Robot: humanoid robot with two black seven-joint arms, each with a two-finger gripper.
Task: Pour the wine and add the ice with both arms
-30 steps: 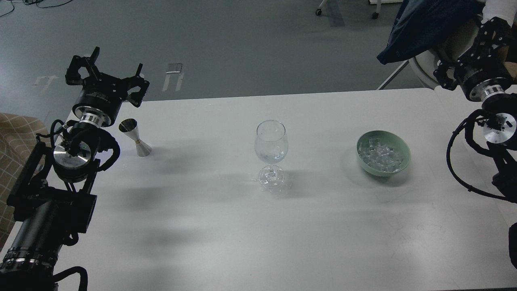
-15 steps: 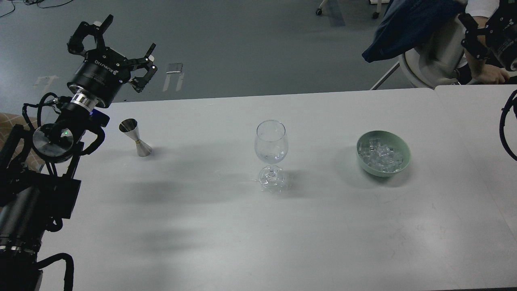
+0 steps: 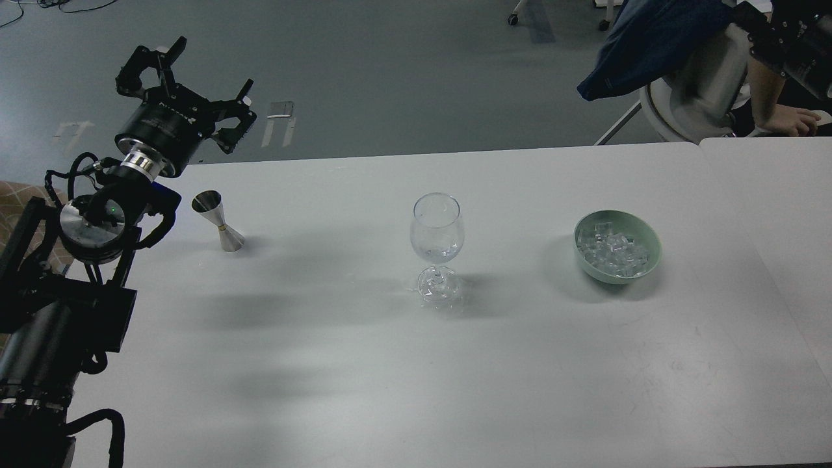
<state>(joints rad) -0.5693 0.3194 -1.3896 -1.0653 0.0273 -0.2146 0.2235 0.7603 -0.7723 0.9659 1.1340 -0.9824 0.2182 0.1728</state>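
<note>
A clear empty wine glass (image 3: 437, 229) stands upright at the table's middle. A heap of ice (image 3: 613, 251), small clear cubes, lies in a pale green bowl (image 3: 643, 265) to the right of the glass. A small steel jigger (image 3: 220, 221) stands at the left. My left gripper (image 3: 195, 84) is open and empty, raised above the table's far left edge, behind and above the jigger. My right gripper (image 3: 796, 36) is a dark shape at the top right corner, far from the bowl; its fingers cannot be told apart.
The white table (image 3: 364, 364) has a seam to a second table (image 3: 773, 195) on the right. Behind it at the top right are a chair with a blue jacket (image 3: 650, 39) and a person's hand (image 3: 790, 120).
My right arm has swung up and away from the table's right side into the top right corner. My left gripper has risen and turned, staying open above the jigger.
</note>
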